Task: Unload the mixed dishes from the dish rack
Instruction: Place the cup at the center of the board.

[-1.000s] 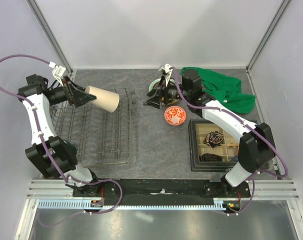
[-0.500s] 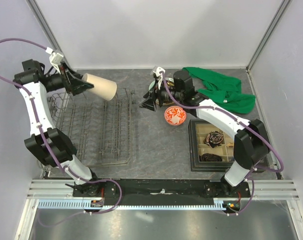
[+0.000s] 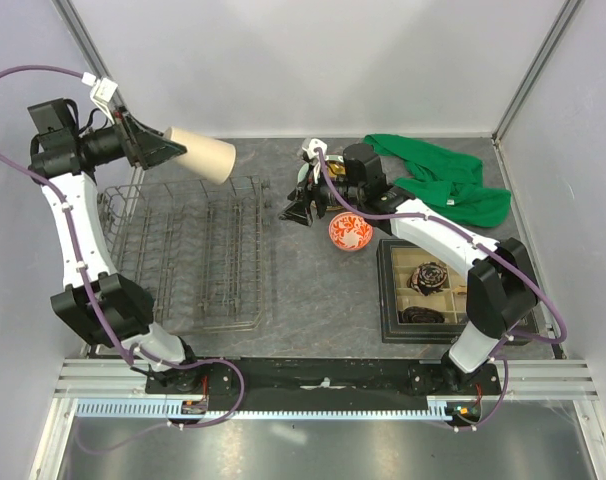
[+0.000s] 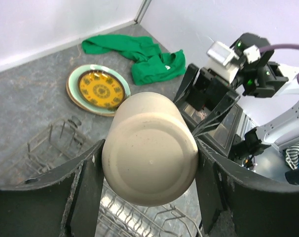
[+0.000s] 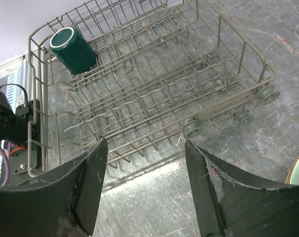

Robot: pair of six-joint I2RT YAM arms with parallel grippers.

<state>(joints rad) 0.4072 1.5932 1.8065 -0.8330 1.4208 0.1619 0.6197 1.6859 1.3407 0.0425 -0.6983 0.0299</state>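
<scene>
Two arms in view. Left gripper [image 3: 173, 148] is clamped on the beige cup [image 4: 149, 148], one finger on each side. The cup is held tilted, base toward the wrist camera, up in the air over the far edge of the dish rack [image 3: 198, 250].

Right gripper [image 5: 144, 182] has its fingers spread with nothing between them. It hangs over bare table just beside the rack's right side.

The green mug [image 5: 73, 49] sits in a corner of the rack; rest of the rack looks bare.

The red-and-white bowl [image 3: 350, 232] is on the table, near the black tray [image 3: 388, 285]. The yellow plate [image 4: 101, 90] is stacked on the pale green plate [image 4: 73, 90], on the table near the green cloth [image 3: 443, 180].
</scene>
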